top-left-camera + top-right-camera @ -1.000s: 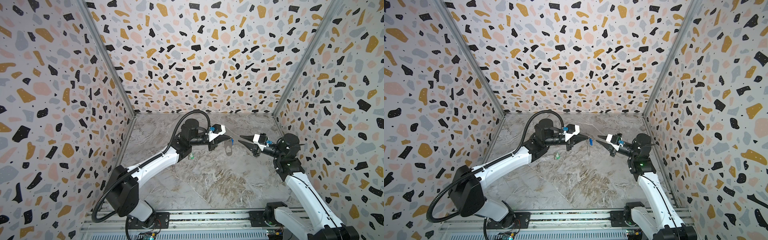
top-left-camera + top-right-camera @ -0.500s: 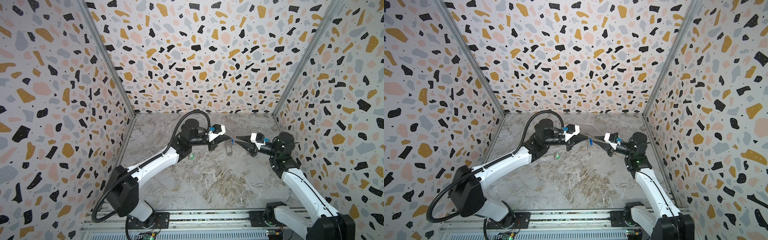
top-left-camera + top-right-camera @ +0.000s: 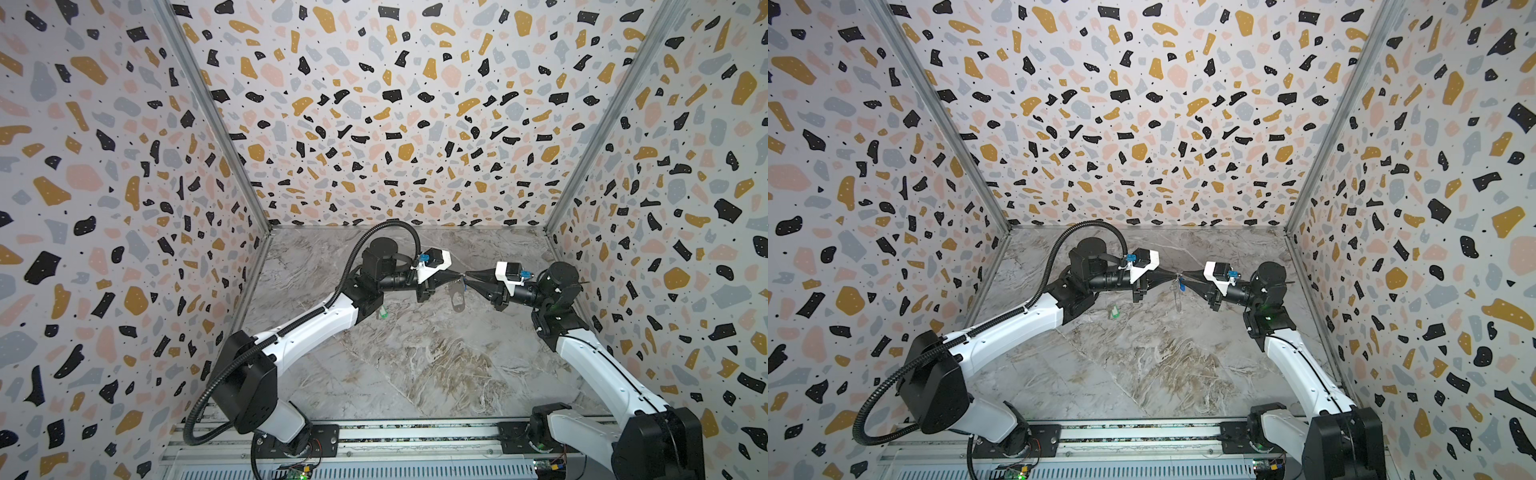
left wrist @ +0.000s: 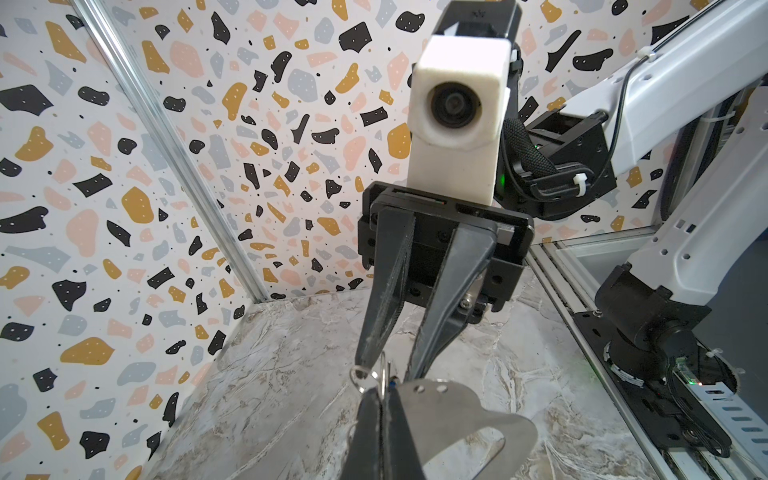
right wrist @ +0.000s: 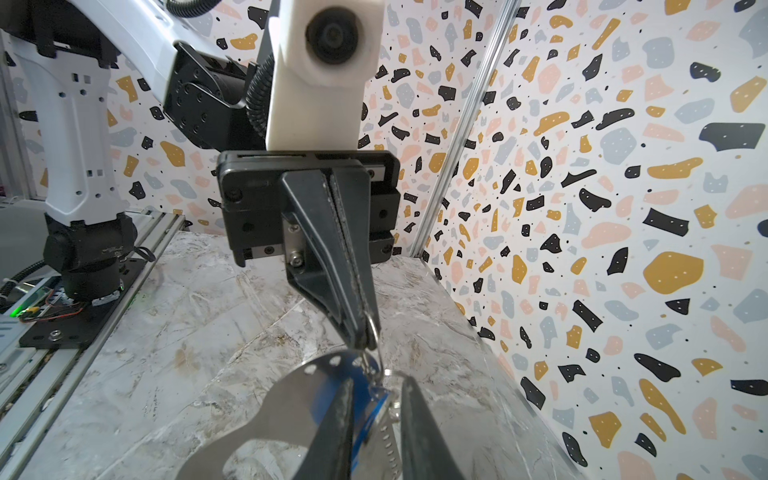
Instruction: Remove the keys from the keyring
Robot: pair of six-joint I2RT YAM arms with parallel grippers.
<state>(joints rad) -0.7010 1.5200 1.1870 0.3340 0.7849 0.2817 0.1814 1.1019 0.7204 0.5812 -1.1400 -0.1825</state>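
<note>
Keyring (image 3: 458, 301) dangles from loop (image 5: 377, 329) pinched by L pincer (image 5: 360, 338); R pincer (image 4: 388, 370) seemingly ajar round half-hidden blue key (image 5: 370, 409).

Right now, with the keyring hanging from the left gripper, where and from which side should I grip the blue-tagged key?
Probably the blue tag, across its flat faces: it hangs beside the keyring under the shut left gripper. Come from the side opposite that gripper, where the open right gripper straddles it.

- Robot lab test cell.
- Terrazzo-print walls (image 3: 374, 104) box in marble-look floor (image 3: 415, 365).
- Arm bases (image 3: 286, 424) bolted to alu rail (image 3: 415, 440); bare PCB (image 3: 300, 471) w/ green LED.
</note>
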